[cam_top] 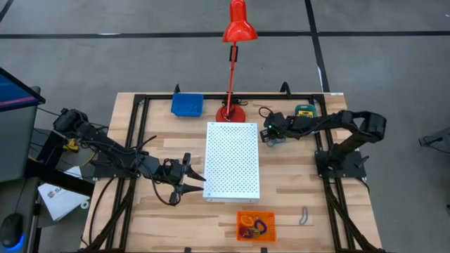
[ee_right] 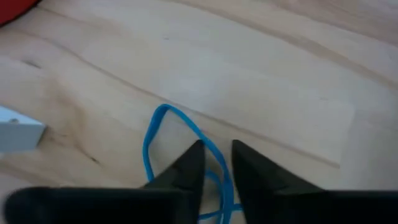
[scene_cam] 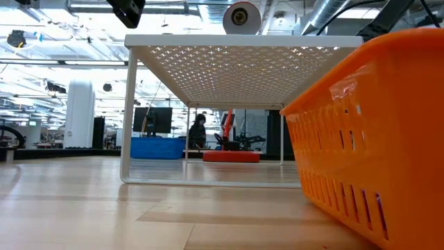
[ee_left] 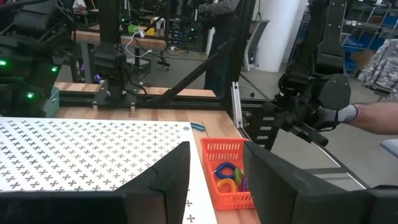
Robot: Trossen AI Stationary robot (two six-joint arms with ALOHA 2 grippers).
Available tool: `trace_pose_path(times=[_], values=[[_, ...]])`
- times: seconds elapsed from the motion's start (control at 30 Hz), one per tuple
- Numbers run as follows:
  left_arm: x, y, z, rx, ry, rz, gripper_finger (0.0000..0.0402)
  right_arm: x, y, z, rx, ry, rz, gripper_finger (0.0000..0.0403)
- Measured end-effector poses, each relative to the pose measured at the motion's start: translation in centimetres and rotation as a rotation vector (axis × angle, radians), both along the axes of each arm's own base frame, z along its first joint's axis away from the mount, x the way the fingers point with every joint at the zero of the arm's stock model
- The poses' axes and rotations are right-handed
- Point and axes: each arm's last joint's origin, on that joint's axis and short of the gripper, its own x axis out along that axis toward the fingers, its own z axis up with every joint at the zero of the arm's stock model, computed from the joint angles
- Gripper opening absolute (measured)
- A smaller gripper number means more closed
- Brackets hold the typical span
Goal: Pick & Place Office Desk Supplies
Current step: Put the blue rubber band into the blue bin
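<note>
Your right gripper (ee_right: 216,157) has its fingers nearly together astride the blue loop (ee_right: 163,134); your left gripper (cam_top: 184,180) waits, fingers apart.

Red lamp (cam_top: 236,42) behind white perforated board (cam_top: 233,160)

Table (cam_top: 295,211): pale wood planks, smooth satin finish, visible grain. White board (cam_top: 233,160): perforated, looks like painted metal, matt. Orange tray (scene_cam: 374,132): slotted plastic, glossy. Blue tray (cam_top: 187,104): plastic. Lamp (cam_top: 238,28): glossy red shade. Blue loop (ee_right: 163,140): thin, smooth, looks like rubber or plastic.
</note>
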Motion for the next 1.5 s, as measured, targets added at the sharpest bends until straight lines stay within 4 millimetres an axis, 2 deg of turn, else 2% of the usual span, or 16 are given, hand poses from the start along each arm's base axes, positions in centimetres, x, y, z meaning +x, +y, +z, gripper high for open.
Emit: trace_pose_path(times=[0.07, 0.13, 0.33, 0.43, 0.6, 0.87, 1.07, 1.3, 1.5], values=[[0.0, 0.0, 0.0, 0.000, 0.000, 0.000, 0.0143, 0.0, 0.0, 0.0, -0.011, 0.009, -0.001, 0.0031], [0.0, 0.0, 0.0, 0.000, 0.000, 0.000, 0.0143, 0.0, 0.2, 0.0, -0.024, 0.015, 0.004, 0.0010], [0.0, 0.0, 0.0, 0.000, 0.000, 0.000, 0.0143, 0.3, 1.3, 0.4, -0.082, 0.032, 0.027, 0.0005], [0.0, 0.0, 0.0, 0.000, 0.001, 0.000, 0.0142, 0.3, 2.4, 1.5, -0.134, 0.008, 0.029, 0.0003], [0.0, 0.0, 0.0, 0.001, 0.001, 0.000, 0.0142, -0.8, 4.5, 4.3, -0.231, -0.041, 0.013, 0.0002], [0.0, 0.0, 0.0, 0.024, -0.004, -0.002, 0.0143, -3.3, 10.2, 8.6, -0.354, -0.266, 0.056, 0.0001], [0.2, -0.4, -0.5, 0.125, -0.009, -0.021, 0.0148, -4.5, 14.9, 10.3, -0.408, -0.504, 0.160, 0.0001], [1.4, -2.3, -1.6, 0.357, -0.152, -0.071, 0.0179, -3.9, 20.0, 11.4, -0.398, -0.731, 0.323, 0.0000], [4.0, -3.6, -2.1, 0.483, -0.199, -0.035, 0.0212, -2.2, 23.5, 12.0, -0.405, -0.865, 0.446, 0.0000]])
